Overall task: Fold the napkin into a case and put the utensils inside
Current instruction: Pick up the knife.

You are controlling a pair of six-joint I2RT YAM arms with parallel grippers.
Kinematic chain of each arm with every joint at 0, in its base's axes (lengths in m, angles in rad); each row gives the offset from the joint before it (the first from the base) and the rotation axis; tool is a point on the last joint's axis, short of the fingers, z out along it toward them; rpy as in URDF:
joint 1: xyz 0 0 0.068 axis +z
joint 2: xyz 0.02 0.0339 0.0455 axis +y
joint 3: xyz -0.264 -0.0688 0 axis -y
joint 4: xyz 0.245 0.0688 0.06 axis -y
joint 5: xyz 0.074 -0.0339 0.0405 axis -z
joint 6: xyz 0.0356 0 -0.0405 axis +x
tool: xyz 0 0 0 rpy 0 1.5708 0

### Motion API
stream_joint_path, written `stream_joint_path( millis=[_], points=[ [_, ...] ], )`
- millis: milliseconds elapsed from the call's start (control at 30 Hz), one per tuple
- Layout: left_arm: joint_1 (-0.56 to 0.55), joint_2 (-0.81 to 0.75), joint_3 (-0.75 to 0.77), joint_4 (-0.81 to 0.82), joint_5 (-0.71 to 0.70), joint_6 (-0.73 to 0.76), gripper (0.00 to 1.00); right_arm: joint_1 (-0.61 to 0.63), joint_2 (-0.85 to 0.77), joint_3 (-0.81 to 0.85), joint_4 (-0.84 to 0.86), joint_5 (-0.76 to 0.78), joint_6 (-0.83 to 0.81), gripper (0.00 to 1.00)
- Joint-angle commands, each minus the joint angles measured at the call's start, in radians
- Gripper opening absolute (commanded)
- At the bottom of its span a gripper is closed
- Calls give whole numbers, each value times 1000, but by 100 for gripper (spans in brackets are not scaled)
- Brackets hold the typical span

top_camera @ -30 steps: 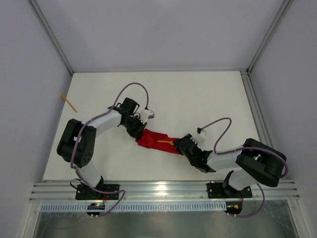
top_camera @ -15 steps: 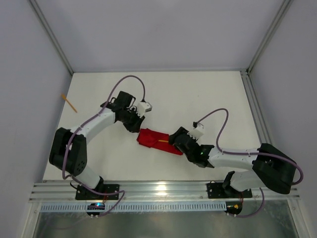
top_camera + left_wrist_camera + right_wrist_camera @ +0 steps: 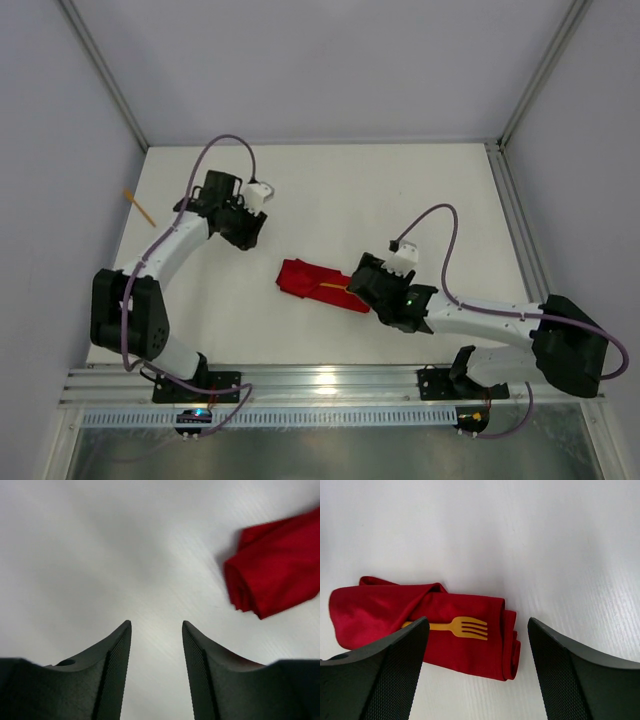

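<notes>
The red napkin (image 3: 315, 283) lies folded into a long flat bundle at mid-table. An orange fork (image 3: 334, 287) rests on it, tines bare (image 3: 467, 628) and handle tucked under a red fold (image 3: 380, 612). My right gripper (image 3: 363, 279) stands open at the bundle's right end, its jaws wide on either side of the fork (image 3: 477, 622), touching nothing. My left gripper (image 3: 250, 231) is open over bare table, up and left of the napkin; the cloth's rolled end (image 3: 275, 575) shows well clear of its fingers (image 3: 156, 625). A second orange utensil (image 3: 140, 207) lies by the left wall.
Pale enclosure walls close in the white table (image 3: 400, 190) on the left, back and right. A metal rail (image 3: 330, 384) with both arm bases runs along the near edge. Purple cables loop above each wrist.
Both grippers have opened and let go of the napkin. The left arm has pulled away up and left; the right gripper has backed slightly right. The bundle stays put.
</notes>
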Motion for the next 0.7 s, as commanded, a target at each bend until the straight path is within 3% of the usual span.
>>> stream_joint_path(
  millis=[0,100,167,200,300,400,500,667],
  points=[
    [164,-29,50,155,-198,-109,49,18,-96,49,-7,157,-132,83],
    [310,17,56,359,-391,-242,57,18,-144,35,53,174,-232,83],
    [351,75,68,471,-482,-272,63,29,-153,38,64,194,-267,82],
    [374,100,77,495,-575,-278,73,33,-148,47,61,200,-275,82],
    [409,231,164,541,-712,-295,88,55,-127,73,41,226,-287,82],
    [456,426,383,393,-824,-368,81,65,-81,98,22,223,-287,82],
    [512,612,632,231,-789,-472,74,76,-40,127,8,219,-295,82],
    [584,686,691,249,-686,-549,76,104,2,156,-7,240,-314,82]
  ],
)
